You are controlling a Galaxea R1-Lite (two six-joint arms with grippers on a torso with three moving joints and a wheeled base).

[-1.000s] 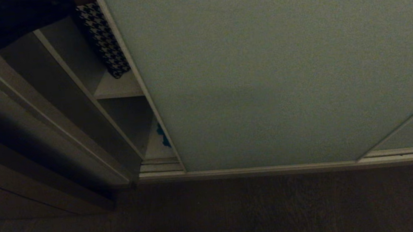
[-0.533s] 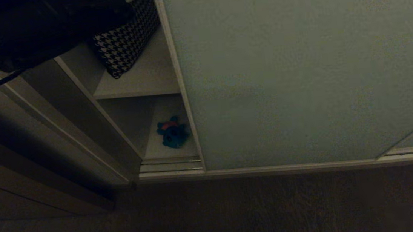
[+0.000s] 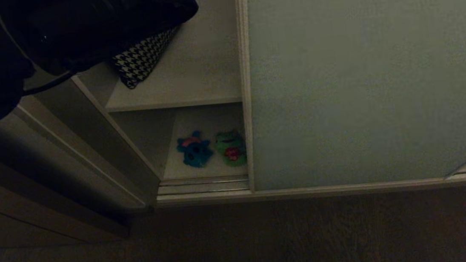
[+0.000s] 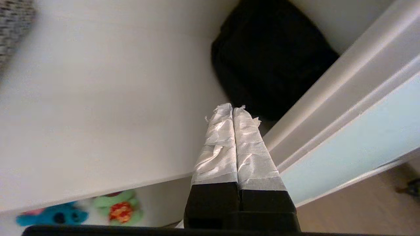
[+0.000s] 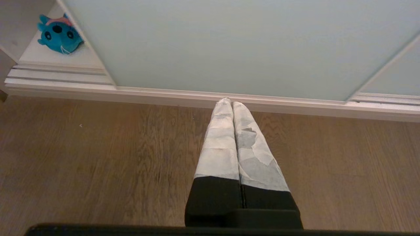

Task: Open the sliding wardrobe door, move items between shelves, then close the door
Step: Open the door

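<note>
The sliding wardrobe door (image 3: 372,70) is pale grey-green and stands partly open, with its slim frame edge (image 3: 247,82) right of the gap. Two items lie side by side on the lower shelf (image 3: 208,118): a teal plush toy (image 3: 194,149) and a green one (image 3: 231,148). My left arm (image 3: 77,26) reaches in at the top left over the upper shelf (image 3: 194,87). In its wrist view the left gripper (image 4: 233,109) is shut and empty, close beside the door's frame (image 4: 328,98); whether they touch is unclear. The right gripper (image 5: 228,102) hangs shut above the floor.
A houndstooth cushion (image 3: 140,60) leans at the left of the upper shelf. A big black bag (image 4: 272,55) sits deep on that shelf, behind the door's edge. The bottom track (image 3: 204,187) meets a wooden floor (image 3: 269,238). A shadowed frame (image 3: 29,189) bounds the left.
The door has slid to the right, widening the gap and uncovering first the teal toy, then the green one. My left arm has moved right along with the door's edge.
</note>
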